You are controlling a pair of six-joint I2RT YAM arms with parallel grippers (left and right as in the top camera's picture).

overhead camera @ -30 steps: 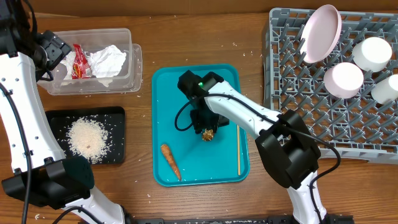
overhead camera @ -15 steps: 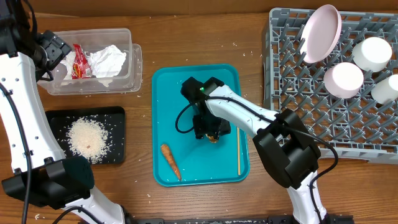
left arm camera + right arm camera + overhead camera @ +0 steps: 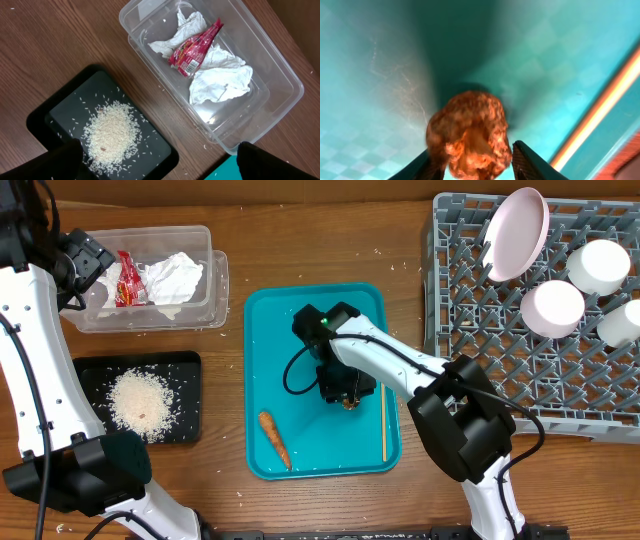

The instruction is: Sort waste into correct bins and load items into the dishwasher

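Overhead: right gripper (image 3: 346, 392) down on teal tray (image 3: 270, 330); carrot (image 3: 275, 440) lies nearby.
Left wrist: left gripper (image 3: 165, 161) wide open, empty, above tub (image 3: 280, 75) holding wrapper (image 3: 194, 46) and tissue (image 3: 220, 82).
Right wrist: jaws half-closed, pinching lump (image 3: 470, 132) on both sides, on the tray.

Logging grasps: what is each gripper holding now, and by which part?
The left gripper is open, holding nothing. Fingers of the right gripper bracket the brown food lump at opposite sides, on the teal tray; a firm grip cannot be told.
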